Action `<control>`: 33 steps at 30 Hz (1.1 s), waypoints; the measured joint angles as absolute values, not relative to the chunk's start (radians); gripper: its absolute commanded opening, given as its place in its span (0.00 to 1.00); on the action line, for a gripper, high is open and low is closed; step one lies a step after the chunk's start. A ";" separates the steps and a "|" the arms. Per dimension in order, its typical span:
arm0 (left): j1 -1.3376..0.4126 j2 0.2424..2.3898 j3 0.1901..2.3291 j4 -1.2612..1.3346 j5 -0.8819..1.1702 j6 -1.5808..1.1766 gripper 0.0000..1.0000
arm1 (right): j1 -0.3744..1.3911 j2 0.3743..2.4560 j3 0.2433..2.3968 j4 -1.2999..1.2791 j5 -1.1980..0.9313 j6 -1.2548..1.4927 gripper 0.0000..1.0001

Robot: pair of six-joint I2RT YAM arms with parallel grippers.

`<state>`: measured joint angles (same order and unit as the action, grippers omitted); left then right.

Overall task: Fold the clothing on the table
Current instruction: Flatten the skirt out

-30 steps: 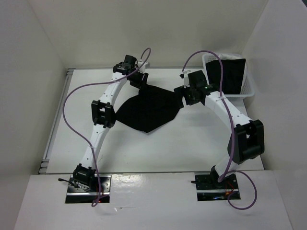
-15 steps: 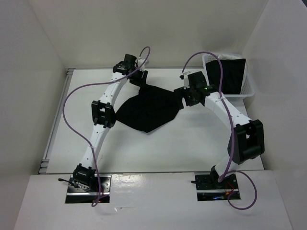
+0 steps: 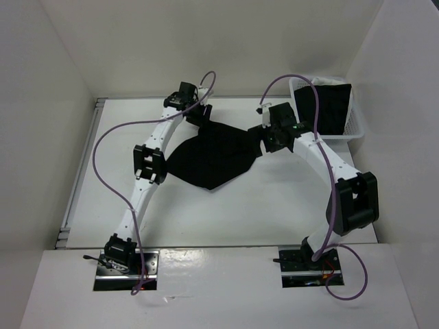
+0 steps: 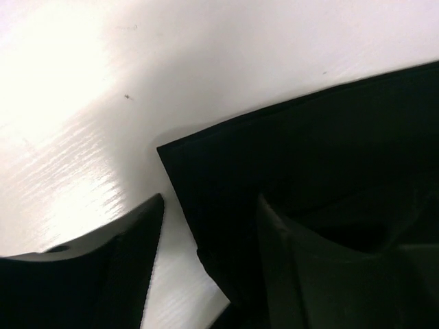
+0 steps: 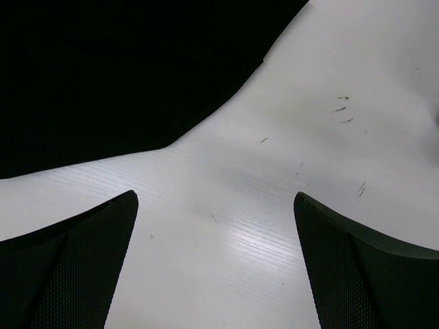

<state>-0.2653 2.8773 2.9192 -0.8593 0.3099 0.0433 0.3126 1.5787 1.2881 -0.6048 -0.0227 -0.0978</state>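
Note:
The black clothing (image 3: 216,156) lies spread flat in the middle of the white table (image 3: 240,212), with one point towards the arms. My left gripper (image 3: 199,115) is low at its far left corner. In the left wrist view this gripper (image 4: 210,199) is open: the clothing's corner (image 4: 288,157) reaches between the jaws, one finger (image 4: 123,260) over bare table, the other finger (image 4: 302,274) over the fabric. At the clothing's right corner my right gripper (image 3: 263,136) stands open. In the right wrist view it (image 5: 216,195) has only bare table between its fingers, the clothing (image 5: 116,75) at upper left.
A white mesh basket (image 3: 357,123) with a black cloth (image 3: 333,106) in it stands at the far right corner. White wall panels enclose the table on three sides. A metal rail (image 3: 79,185) runs along the left edge.
The left arm has shifted slightly and its jaws have opened a touch. The clothing and the right arm look unchanged.

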 measured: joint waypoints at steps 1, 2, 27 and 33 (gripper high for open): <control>-0.265 2.884 2.919 -0.860 0.308 0.044 0.58 | 0.311 1.576 1.288 -0.603 -0.025 -0.098 0.98; -0.265 2.886 2.920 -0.849 0.310 0.045 0.55 | 0.310 1.571 1.286 -0.600 -0.027 -0.099 0.98; -0.154 2.471 2.311 -0.894 0.379 -0.064 0.00 | 0.205 1.931 1.439 -0.583 -0.152 0.030 0.92; -0.161 2.260 2.122 -0.791 0.369 -0.084 0.00 | 0.194 2.019 1.573 -0.554 -0.214 0.064 0.85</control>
